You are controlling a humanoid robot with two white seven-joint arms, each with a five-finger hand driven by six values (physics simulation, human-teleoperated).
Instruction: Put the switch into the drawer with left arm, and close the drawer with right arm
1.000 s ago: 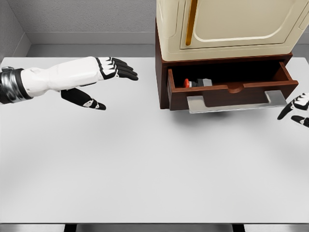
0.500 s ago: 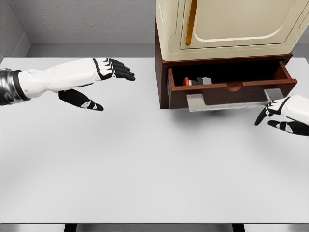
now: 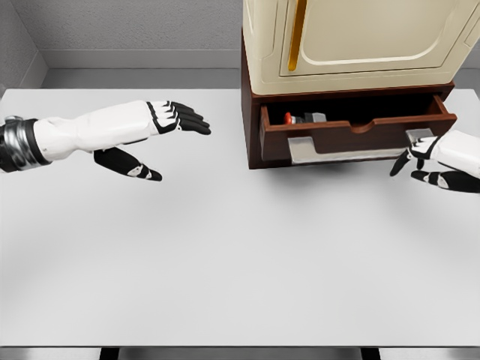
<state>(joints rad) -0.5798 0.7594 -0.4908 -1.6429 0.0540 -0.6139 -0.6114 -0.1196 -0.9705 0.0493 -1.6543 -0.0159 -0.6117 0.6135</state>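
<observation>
The small grey switch with the red button (image 3: 298, 118) is lying inside the dark brown wooden drawer (image 3: 352, 136), toward its left end, so the placing half of the task looks done. Over the last second the drawer is sliding inward: its front now sits closer to the brown cabinet base (image 3: 250, 112), less of the interior is showing, and the switch is partly shadowed by the cream-coloured cabinet body (image 3: 352, 37) above the drawer. The pale metal handle plate (image 3: 345, 151) on the drawer front is moving back with it. The right hand (image 3: 429, 161) is coming in from the right of the drawer and is now pressing at the right end of the drawer front, fingers loosely extended and grasping nothing; exact contact is hard to confirm, but the drawer's travel suggests it is pushing. The left hand (image 3: 154, 135) is hovering well to the left of the drawer over the white table (image 3: 240, 255), fingers spread and empty, drifting slightly lower than a second ago. Judgement: closing is underway, roughly part-way; the drawer is still visibly open, so further pushing inward is needed.
</observation>
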